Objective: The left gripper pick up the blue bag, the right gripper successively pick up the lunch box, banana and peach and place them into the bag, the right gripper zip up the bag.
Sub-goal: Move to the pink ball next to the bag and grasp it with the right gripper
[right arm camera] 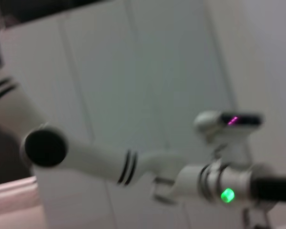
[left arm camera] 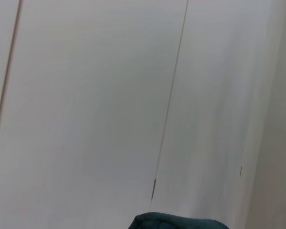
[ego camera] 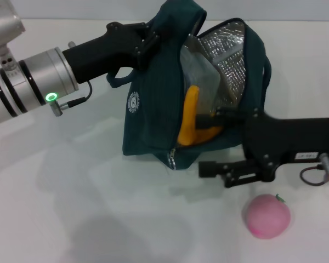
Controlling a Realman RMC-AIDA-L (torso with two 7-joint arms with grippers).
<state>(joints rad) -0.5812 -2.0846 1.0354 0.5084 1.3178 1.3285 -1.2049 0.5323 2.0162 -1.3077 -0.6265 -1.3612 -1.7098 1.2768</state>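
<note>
The blue bag stands open on the white table, its silver lining showing. My left gripper is shut on its top edge by the handles and holds it up. A strip of the bag shows in the left wrist view. Inside the bag, the clear lunch box stands upright, and the banana leans in front of it. My right gripper is open at the bag's mouth, one finger by the banana's lower end and the other outside, below the bag. The pink peach lies on the table near the right gripper.
The bag's zipper pull hangs at its front lower corner. The white table stretches out on the left and in front. The right wrist view shows much of the left arm, with its green light, and a wall.
</note>
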